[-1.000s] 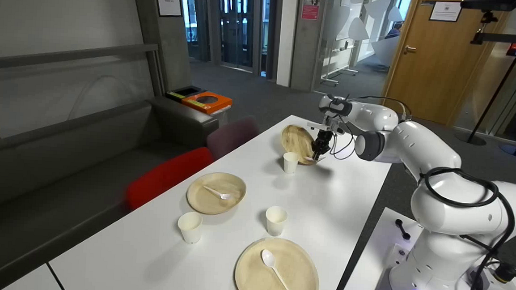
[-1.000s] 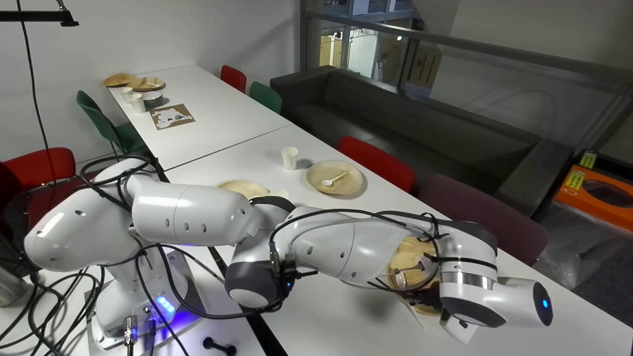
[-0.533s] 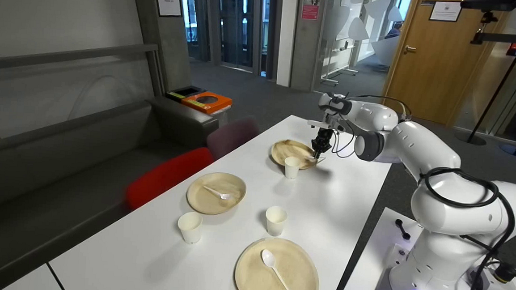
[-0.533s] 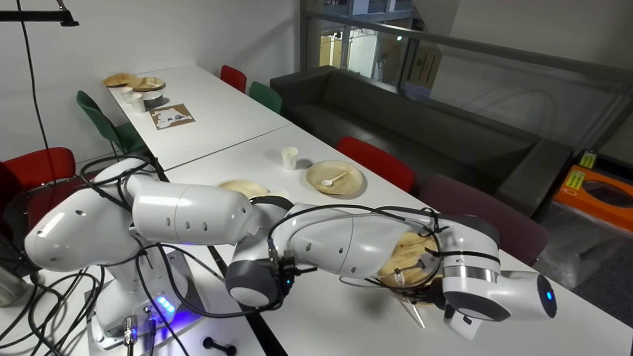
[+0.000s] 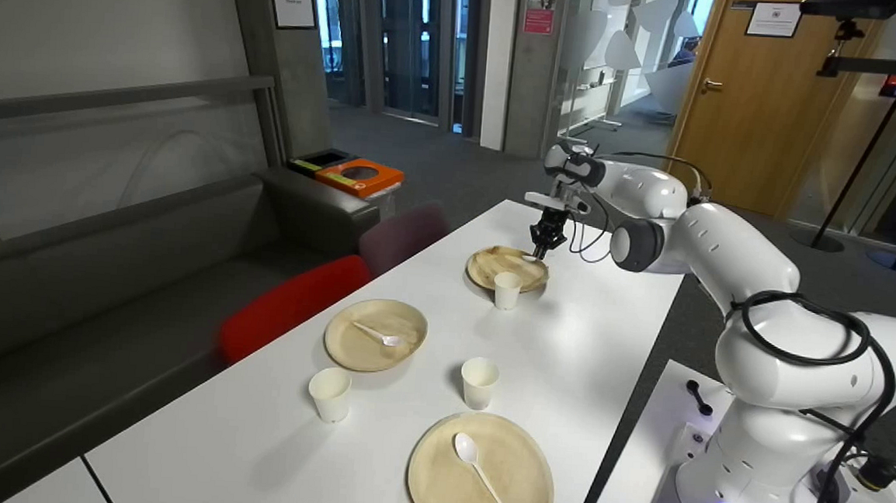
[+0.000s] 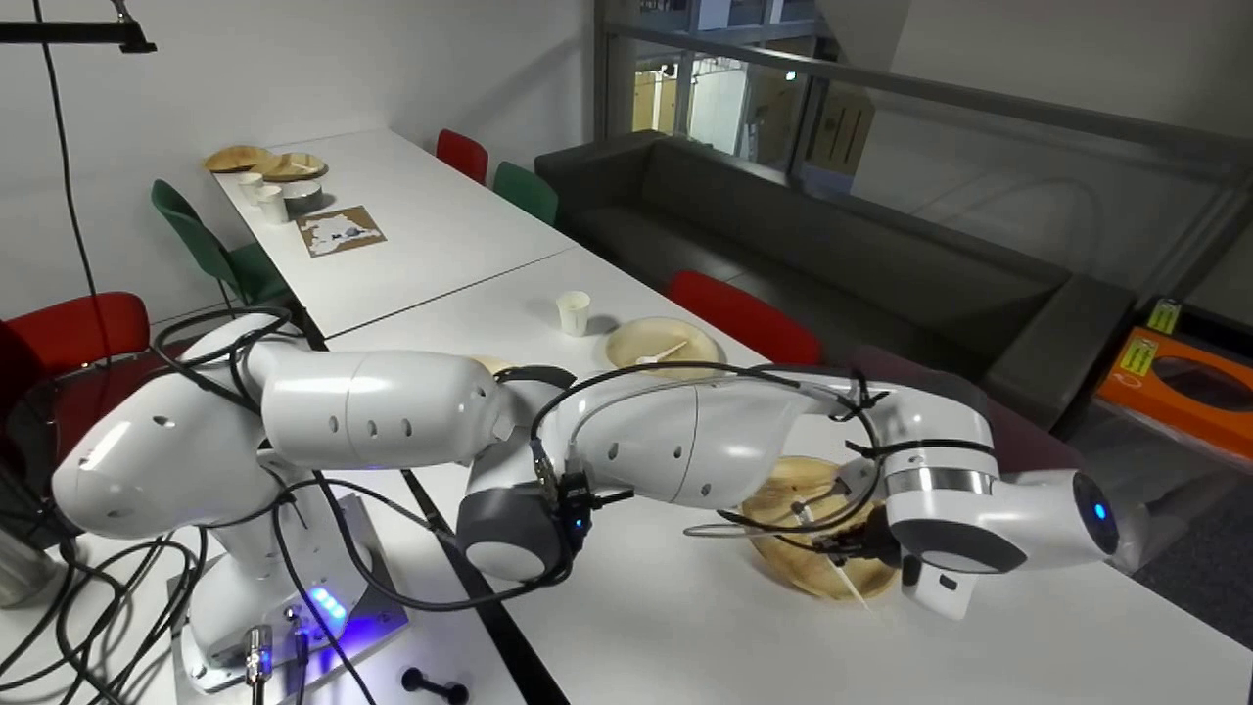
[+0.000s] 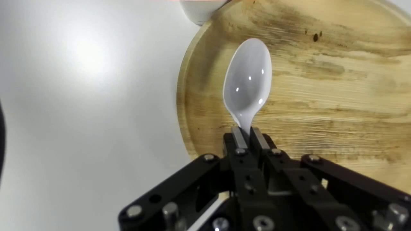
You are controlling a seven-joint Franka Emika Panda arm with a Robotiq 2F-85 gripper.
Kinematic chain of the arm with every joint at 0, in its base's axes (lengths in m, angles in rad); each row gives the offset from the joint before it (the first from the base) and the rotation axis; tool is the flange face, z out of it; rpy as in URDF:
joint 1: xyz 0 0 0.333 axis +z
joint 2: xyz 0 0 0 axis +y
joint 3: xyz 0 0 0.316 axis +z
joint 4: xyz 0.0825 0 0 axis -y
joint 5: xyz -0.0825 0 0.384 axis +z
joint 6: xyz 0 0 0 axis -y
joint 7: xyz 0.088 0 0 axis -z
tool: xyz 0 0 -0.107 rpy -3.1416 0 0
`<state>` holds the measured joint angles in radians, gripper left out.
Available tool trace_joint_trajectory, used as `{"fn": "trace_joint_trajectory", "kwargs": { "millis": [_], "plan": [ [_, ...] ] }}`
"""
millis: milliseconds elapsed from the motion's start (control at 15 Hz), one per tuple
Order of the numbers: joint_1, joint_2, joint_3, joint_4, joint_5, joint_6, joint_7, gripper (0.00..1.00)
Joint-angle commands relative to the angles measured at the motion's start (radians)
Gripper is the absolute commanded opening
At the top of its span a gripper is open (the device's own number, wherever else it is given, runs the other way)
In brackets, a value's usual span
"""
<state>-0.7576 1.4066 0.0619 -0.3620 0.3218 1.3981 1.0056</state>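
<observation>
Clearly, the black two-fingered gripper has its fingers pinching a glossy white plastic spoon at the neck, just behind the bowl. The spoon is over a round, shallow, dark-streaked wooden plate, which sits at the far end of a white rectangular table; whether the spoon touches the plate I cannot tell. In an exterior view its thin handle reaches to about the plate's rim. A tapered off-white cup stands upright just beside that plate. Nearer and to the left in an exterior view, a round pale-tan plate bears a slim white utensil, with a second off-white cup upright near it. Nearest of all, another tan plate carries a long-handled white spoon, and a third off-white cup stands just beyond it. Along the table's left side are a red chair and a dull purple chair, with a dark grey sofa beyond them.
</observation>
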Motion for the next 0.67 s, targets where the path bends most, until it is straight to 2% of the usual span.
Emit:
{"fn": "trace_joint_trajectory", "kwargs": {
  "millis": [0, 600],
  "plan": [
    [0.055, -0.056, -0.025, -0.012, -0.063, 0.011, -0.113, 0.02],
    [0.203, -0.063, -0.094, -0.033, -0.195, -0.03, -0.433, 0.02]
  ]
}}
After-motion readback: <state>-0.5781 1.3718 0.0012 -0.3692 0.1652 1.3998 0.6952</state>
